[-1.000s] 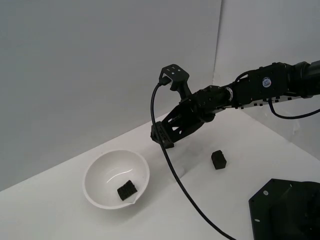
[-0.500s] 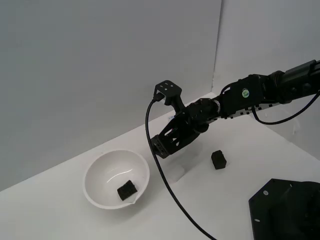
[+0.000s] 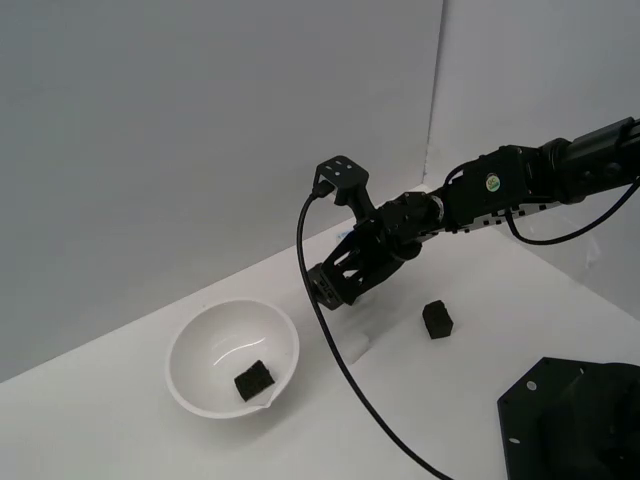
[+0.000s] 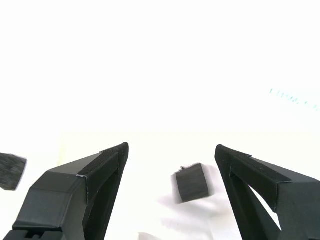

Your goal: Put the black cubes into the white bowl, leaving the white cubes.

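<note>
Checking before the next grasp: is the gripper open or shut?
Open. In the wrist view the gripper has its jaws spread wide, with a black cube showing untouched between them.

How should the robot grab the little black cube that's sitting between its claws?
The black cube sits on the table between the open jaws of the gripper, nearer one than the other. Best to come straight down from above and close on its two opposite flat sides, which should pinch evenly, centring on it first.
</note>
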You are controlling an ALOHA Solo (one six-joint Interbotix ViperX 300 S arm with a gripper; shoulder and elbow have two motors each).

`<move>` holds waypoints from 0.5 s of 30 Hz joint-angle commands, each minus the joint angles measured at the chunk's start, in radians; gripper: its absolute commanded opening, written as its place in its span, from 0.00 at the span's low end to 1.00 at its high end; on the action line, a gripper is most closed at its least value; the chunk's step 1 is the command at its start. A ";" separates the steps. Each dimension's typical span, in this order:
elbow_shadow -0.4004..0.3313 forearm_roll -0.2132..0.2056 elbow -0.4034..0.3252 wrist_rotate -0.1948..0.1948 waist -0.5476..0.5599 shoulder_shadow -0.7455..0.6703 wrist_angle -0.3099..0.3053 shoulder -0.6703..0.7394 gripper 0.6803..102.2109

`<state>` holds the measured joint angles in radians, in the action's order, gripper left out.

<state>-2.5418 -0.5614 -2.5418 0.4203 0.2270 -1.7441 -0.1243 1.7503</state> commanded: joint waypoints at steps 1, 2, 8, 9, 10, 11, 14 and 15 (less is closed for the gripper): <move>0.011 -0.005 0.009 0.003 0.002 -0.044 -0.008 0.041 0.97; 0.011 -0.005 0.009 0.002 -0.005 -0.041 -0.008 0.037 0.97; -0.012 -0.002 -0.012 0.003 -0.017 -0.005 -0.018 0.000 0.97; -0.015 -0.002 -0.014 0.003 -0.017 -0.002 -0.020 -0.006 0.97; -0.014 -0.002 -0.014 0.003 -0.017 0.000 -0.021 -0.006 0.97; -0.011 -0.002 -0.014 0.003 -0.018 -0.002 -0.025 -0.006 0.97; -0.009 -0.002 -0.012 0.003 -0.037 0.002 -0.055 -0.009 0.97; -0.009 -0.002 -0.012 0.003 -0.043 0.002 -0.066 -0.009 0.97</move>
<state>-2.5587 -0.5599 -2.5571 0.4203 0.1841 -1.7150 -0.1687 1.7196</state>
